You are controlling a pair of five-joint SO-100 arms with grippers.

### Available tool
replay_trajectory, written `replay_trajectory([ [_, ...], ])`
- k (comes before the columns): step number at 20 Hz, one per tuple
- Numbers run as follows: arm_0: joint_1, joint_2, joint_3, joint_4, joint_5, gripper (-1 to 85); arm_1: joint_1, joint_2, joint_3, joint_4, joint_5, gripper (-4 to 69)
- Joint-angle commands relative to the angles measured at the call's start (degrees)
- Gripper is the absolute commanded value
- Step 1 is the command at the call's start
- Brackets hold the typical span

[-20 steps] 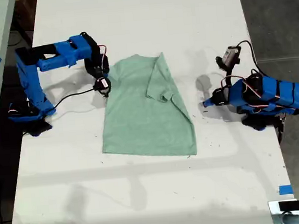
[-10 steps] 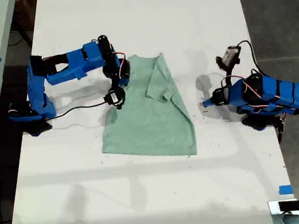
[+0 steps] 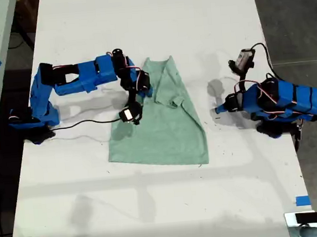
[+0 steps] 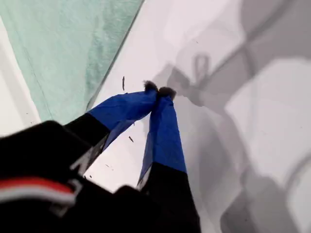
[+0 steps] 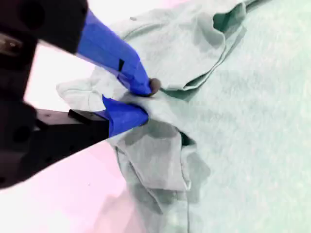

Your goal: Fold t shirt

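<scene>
The t shirt [image 3: 164,123] is soft, matt, heathered cloth that bunches into limp wrinkles where my second pincer [image 5: 141,99] pinches it. Both pincers, this one and my first pincer [image 4: 158,91], have smooth blue plastic fingers [image 4: 163,136] on black plastic bodies. The desk [image 3: 155,207] is a smooth, matt white surface, flecked with small dark specks.

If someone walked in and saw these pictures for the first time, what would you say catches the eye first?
The pale mint-green t shirt in the middle of the white table, one sleeve already folded across it. My second gripper, on the arm reaching in from the exterior view's left, is shut on a bunched fold of the shirt. My first gripper rests shut over bare table at the exterior view's right.
</scene>
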Motion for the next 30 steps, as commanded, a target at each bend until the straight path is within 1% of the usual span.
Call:
replay_trajectory([
  [1, 0.4, 1.8, -2.6, -1.4, -3.5, 10.1, -0.6, 0.7, 0.5, -0.2, 0.3, 0.7],
  [2, -0.2, 4.0, -2.5, -0.9, -2.6, 7.6, -0.6, 0.7, 0.5, -0.2, 0.3, 0.7],
  [3, -0.6, 7.6, -2.4, -0.2, -0.7, 1.9, -0.7, 0.7, 0.5, -0.2, 0.3, 0.7],
  [4, -1.1, 12.0, -1.6, 1.1, -0.3, -0.1, -0.7, 0.7, 0.5, -0.2, 0.2, 0.7],
  [5, -1.3, 16.8, -0.8, 2.1, 1.2, -0.2, -0.7, 0.7, 0.5, -0.3, 0.2, 0.7],
  [7, -1.7, 28.8, 3.2, 5.6, 1.8, -0.2, -0.8, 0.7, 0.5, -0.3, 0.2, 0.7],
  [8, -1.6, 37.3, 8.8, 5.4, 1.8, -0.2, -0.8, 0.7, 0.5, -0.3, 0.3, 0.7],
  [9, -1.1, 47.3, 16.9, 3.4, 1.2, -0.2, -0.8, 0.7, 0.5, -0.3, 0.3, 0.7],
  [13, -0.2, 96.2, 71.0, -12.8, -6.0, -0.2, -0.8, 0.7, 0.5, -0.3, 0.4, 0.7],
  [14, -0.4, 108.0, 84.0, -16.7, -6.5, -0.3, -0.7, 0.7, 0.6, -0.3, 0.4, 0.7],
  [16, -0.4, 128.0, 104.6, -22.1, -5.6, -0.3, -0.7, 0.7, 0.6, -0.3, 0.6, 0.7],
  [18, -0.6, 142.6, 121.8, -24.2, -3.3, -0.3, -0.6, 0.7, 0.6, -0.3, 0.6, 0.7],
  [19, -1.9, 141.1, 125.5, -25.4, -1.8, -0.3, -0.6, 0.7, 0.6, -0.3, 0.6, 0.7],
  [21, 0.6, 142.1, 123.9, -24.9, -1.7, -0.3, -0.6, 0.7, 0.6, -0.4, 0.6, 0.7],
  [22, -0.7, 142.1, 125.2, -24.5, -2.1, -0.3, -0.7, 0.7, 0.7, -0.4, 0.6, 0.7],
  [26, -0.2, 142.1, 125.2, -22.8, -4.9, -0.2, -0.8, 0.7, 0.7, -0.4, 0.7, 0.7],
  [30, -0.3, 142.1, 125.2, -22.2, -5.3, -0.2, -0.9, 0.7, 0.7, -0.4, 0.7, 0.7],
])
